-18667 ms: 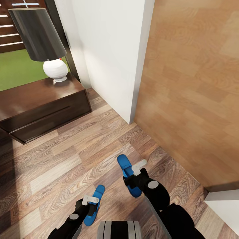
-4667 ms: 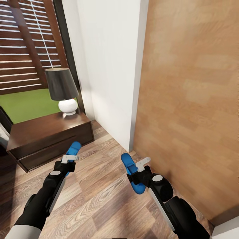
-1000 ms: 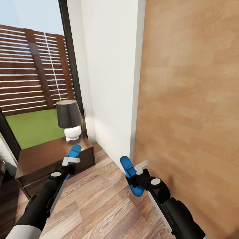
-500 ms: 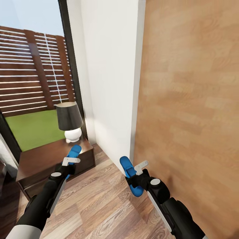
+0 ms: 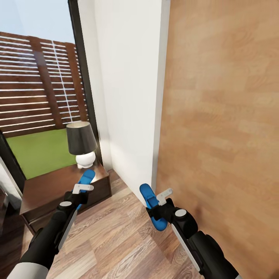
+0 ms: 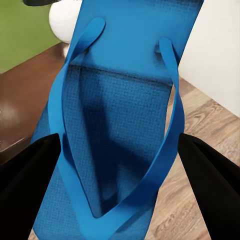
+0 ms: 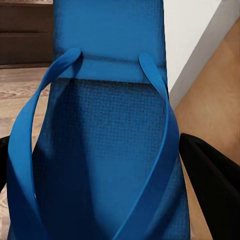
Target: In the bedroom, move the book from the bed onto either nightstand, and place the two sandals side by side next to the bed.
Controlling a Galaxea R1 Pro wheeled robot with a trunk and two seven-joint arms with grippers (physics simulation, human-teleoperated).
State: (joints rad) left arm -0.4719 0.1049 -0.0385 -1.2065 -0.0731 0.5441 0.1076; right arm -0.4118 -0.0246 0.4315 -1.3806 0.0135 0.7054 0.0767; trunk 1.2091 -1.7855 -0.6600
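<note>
Farthest to my left stands the nightstand (image 5: 50, 190), dark brown wood against the black-framed window (image 5: 83, 77), with a lamp (image 5: 82, 144) at its back right corner: dark shade, round white base. My left gripper (image 5: 82, 188) hangs over the nightstand's front right corner, its jaws closed on one blue sandal (image 5: 85, 180), which points up and away from me. In the left wrist view that sandal (image 6: 117, 125) lies flat between my two black fingers (image 6: 27, 175), straps facing the camera, with the nightstand top (image 6: 25, 95) and the lamp's white base (image 6: 65, 17) behind it.

To the right of the nightstand runs the wood-plank floor (image 5: 116, 240), then a white wall (image 5: 128, 89). My right gripper (image 5: 162, 197) is raised above the floor beside the wall's corner, jaws clamped on the other sandal (image 5: 151, 203). In the right wrist view it (image 7: 107, 140) sits between my fingers (image 7: 215, 185), strap side up. At far right stands a brown wooden door (image 5: 224, 116).
</note>
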